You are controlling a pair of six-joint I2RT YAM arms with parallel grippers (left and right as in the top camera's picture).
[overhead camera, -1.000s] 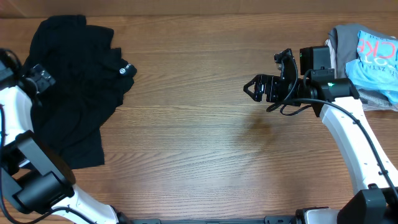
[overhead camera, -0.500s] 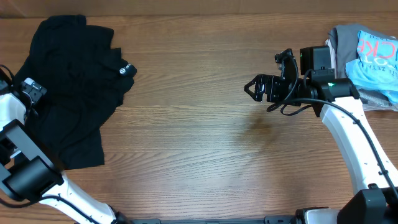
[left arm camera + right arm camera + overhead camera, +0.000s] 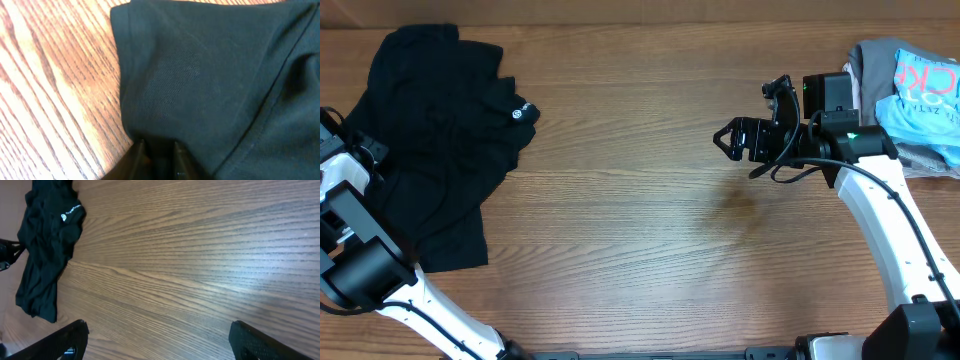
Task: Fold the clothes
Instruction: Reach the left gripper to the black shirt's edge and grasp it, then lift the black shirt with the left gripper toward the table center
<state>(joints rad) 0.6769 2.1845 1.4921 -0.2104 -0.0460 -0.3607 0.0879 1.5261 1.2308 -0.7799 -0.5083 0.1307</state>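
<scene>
L end effector (image 3: 157, 150) appears clenched on hem of black clothes (image 3: 210, 75); R end effector (image 3: 728, 138) hangs spread wide above wood surface (image 3: 650, 230).

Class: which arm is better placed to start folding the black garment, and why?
Left, most likely. The left gripper pinches the edge of the black garment, while the right gripper hangs open over bare table, far from the fabric.

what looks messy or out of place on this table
The black garment lies crumpled and bunched at the left end of the table, its layers overlapping unevenly. The left hand pinches its edge. Nothing looks spilled or damaged.
</scene>
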